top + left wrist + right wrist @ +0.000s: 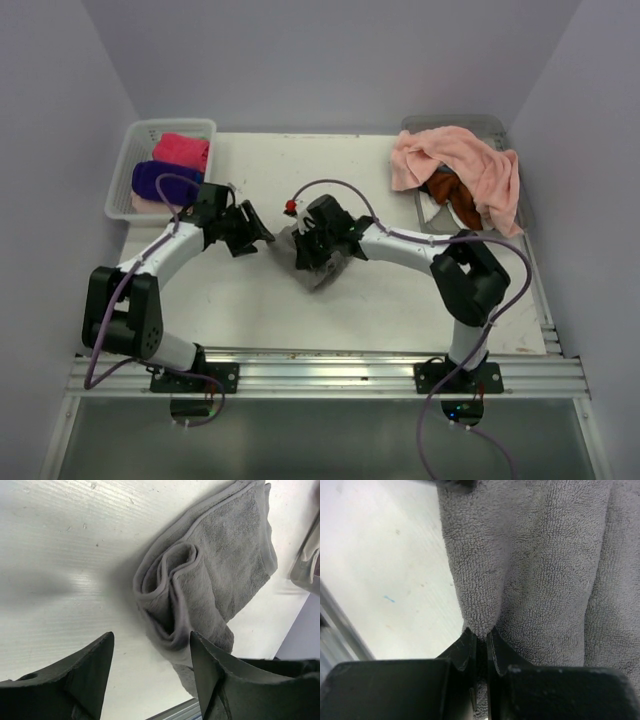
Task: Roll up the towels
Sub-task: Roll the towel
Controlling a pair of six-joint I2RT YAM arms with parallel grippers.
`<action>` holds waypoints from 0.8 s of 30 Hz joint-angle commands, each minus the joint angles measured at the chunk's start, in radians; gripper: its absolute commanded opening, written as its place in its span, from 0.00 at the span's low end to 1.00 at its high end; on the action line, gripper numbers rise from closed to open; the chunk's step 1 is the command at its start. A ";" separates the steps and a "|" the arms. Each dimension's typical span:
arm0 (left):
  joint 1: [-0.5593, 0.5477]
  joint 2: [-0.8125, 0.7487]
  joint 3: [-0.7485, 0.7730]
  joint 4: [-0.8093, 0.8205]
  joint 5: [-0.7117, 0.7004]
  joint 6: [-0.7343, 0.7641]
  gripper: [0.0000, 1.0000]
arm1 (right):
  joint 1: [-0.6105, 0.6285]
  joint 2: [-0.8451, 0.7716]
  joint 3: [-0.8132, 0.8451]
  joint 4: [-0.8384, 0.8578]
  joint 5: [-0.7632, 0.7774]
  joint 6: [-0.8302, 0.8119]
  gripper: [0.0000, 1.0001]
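Bare white bench is lying open between the far-left white plastic basket and the far-right salmon-pink terry towel. The half-rolled grey terry towel is blocking the middle, the white left arm and right arm flanking it.

The right pincer hides most of the grey towel.

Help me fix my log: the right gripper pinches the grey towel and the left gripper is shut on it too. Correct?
Not quite. The left gripper is open, not shut on the grey towel: the left wrist view shows its jaws apart, the towel ahead of them. The right gripper does pinch it.
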 commanded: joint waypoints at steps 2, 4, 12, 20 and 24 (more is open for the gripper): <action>0.009 -0.056 -0.009 -0.001 0.008 0.052 0.59 | -0.095 0.027 0.072 -0.034 -0.260 0.149 0.00; 0.008 -0.074 -0.035 0.037 0.027 0.067 0.49 | -0.126 0.044 0.092 -0.035 -0.363 0.192 0.00; -0.058 -0.163 -0.109 0.104 -0.002 0.103 0.22 | -0.221 0.124 0.103 0.003 -0.558 0.323 0.00; -0.095 -0.227 -0.161 0.240 0.036 0.098 0.51 | -0.267 0.161 0.086 0.045 -0.624 0.396 0.00; -0.161 -0.188 -0.115 0.286 0.064 0.110 0.11 | -0.287 0.171 0.077 0.081 -0.659 0.437 0.00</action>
